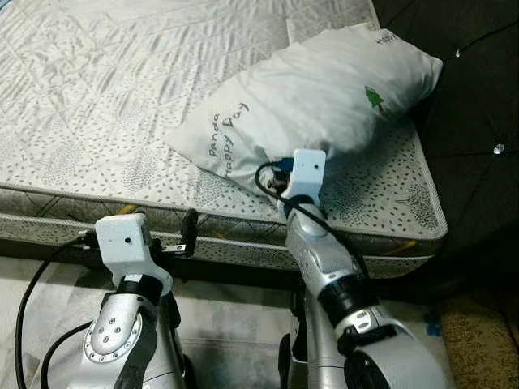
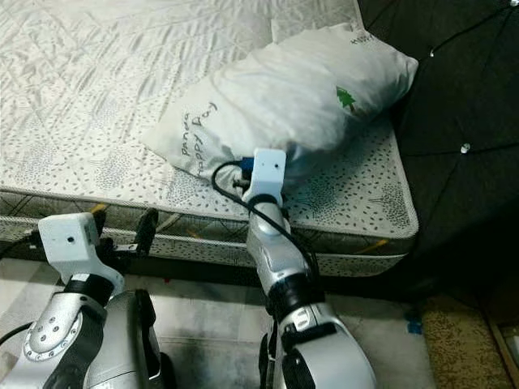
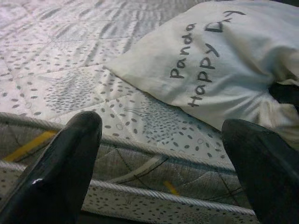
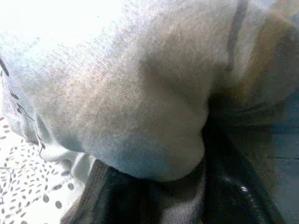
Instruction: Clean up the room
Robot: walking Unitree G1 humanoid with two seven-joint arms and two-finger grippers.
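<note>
A white pillow (image 1: 324, 97) printed "Panda Happy Day" with a small green tree lies on the mattress (image 1: 97, 105), near its right front corner. My right gripper (image 1: 277, 180) is pushed into the pillow's near edge and shut on its fabric; the right wrist view has the cloth (image 4: 131, 93) bunched tight against the dark fingers (image 4: 233, 186). My left gripper (image 1: 188, 231) hangs open at the mattress's front edge, left of the pillow and apart from it. In the left wrist view its fingers (image 3: 70, 158) frame the mattress edge and the pillow (image 3: 224, 60).
A dark tufted headboard (image 1: 478, 97) rises to the right of the bed. The mattress's front edge (image 1: 243, 235) runs across just ahead of my arms. Pale floor lies below, and a brownish rug (image 1: 478, 340) is at the lower right.
</note>
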